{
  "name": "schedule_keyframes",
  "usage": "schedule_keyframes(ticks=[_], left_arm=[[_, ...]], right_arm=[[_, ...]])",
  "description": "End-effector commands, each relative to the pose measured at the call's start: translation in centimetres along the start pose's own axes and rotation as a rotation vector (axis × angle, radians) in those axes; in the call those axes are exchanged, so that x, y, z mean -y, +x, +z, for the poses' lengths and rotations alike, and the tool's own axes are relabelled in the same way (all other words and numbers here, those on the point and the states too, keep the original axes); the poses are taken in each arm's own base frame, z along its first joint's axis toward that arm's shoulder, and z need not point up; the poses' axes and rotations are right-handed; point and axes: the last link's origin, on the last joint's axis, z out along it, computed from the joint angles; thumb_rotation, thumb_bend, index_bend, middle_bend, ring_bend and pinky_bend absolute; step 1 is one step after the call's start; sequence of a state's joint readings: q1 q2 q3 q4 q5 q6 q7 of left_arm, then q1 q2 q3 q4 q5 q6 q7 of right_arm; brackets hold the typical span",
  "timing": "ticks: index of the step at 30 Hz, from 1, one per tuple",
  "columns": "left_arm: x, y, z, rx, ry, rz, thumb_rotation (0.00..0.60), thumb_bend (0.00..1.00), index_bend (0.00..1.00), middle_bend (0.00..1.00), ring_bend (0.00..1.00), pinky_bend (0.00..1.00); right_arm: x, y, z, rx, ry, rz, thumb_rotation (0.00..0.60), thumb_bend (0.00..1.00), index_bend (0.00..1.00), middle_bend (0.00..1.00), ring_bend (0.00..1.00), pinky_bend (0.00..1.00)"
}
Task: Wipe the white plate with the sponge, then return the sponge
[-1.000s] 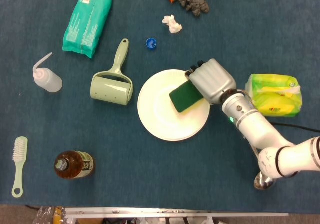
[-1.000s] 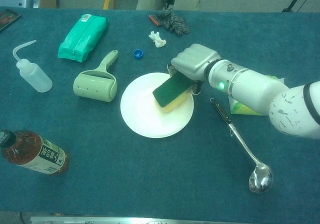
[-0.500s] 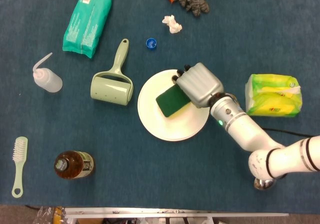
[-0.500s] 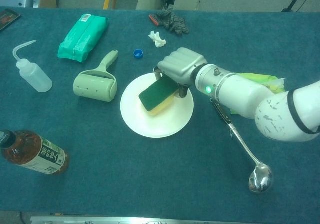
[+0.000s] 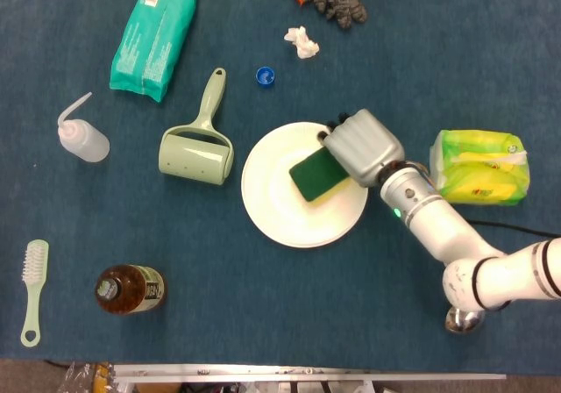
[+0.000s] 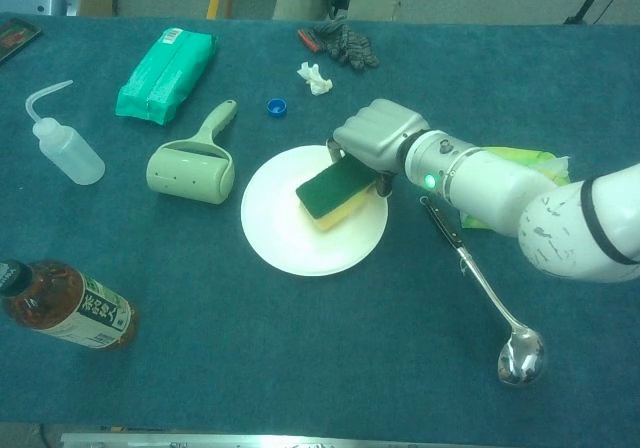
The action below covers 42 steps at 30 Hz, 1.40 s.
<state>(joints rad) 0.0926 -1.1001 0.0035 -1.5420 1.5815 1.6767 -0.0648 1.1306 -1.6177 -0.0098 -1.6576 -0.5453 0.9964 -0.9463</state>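
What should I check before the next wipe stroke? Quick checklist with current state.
1. Right hand holds the sponge: ok, fingers closed over its end in both views.
2. Sponge over the plate: ok, it lies within the rim, on the right half.
3. Sponge pressing flat on the plate: cannot tell; in the chest view it looks slightly tilted.
4. Stroke path toward the left rim: ok, bare plate there, and the lint roller sits apart from the rim.
5. Left hand out of the way: ok, not in either view.
6. Plate steady on the cloth: cannot tell, nothing holds it.
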Motion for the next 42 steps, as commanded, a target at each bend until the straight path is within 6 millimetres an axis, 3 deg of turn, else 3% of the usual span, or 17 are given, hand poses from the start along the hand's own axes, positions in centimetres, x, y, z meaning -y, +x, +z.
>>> schedule_keyframes(ticks=[1, 7, 17, 33, 42], left_arm=[[0.0, 0.0, 0.0, 0.0, 0.0, 0.0, 0.6, 0.37, 0.28, 0.17, 0.04, 0.02], [0.0, 0.0, -0.1, 0.0, 0.0, -0.003, 0.6, 0.37, 0.28, 0.17, 0.04, 0.02], [0.1, 0.1, -0.3, -0.008, 0.0, -0.004, 0.6, 0.37, 0.28, 0.17, 0.04, 0.02], [0.4, 0.0, -0.3, -0.006, 0.005, -0.008, 0.6, 0.37, 0.28, 0.17, 0.04, 0.02], [0.4, -0.2, -0.2, 0.002, 0.005, -0.012, 0.6, 0.37, 0.28, 0.17, 0.04, 0.02]], right_arm=[[-0.4, 0.1, -0.1, 0.001, -0.011, -0.005, 0.6, 0.26, 0.43, 0.33, 0.28, 0.59], [-1.2, 0.8, -0.5, -0.024, -0.027, 0.01, 0.6, 0.26, 0.43, 0.33, 0.28, 0.59], [-0.1, 1.0, -0.8, -0.134, 0.041, -0.026, 0.6, 0.26, 0.43, 0.33, 0.28, 0.59], [1.3, -1.1, -0.4, -0.188, 0.084, -0.175, 0.6, 0.25, 0.43, 0.33, 0.28, 0.59], [0.2, -1.6, -0.7, -0.17, 0.066, -0.223, 0.6, 0.25, 0.43, 0.33, 0.28, 0.59]])
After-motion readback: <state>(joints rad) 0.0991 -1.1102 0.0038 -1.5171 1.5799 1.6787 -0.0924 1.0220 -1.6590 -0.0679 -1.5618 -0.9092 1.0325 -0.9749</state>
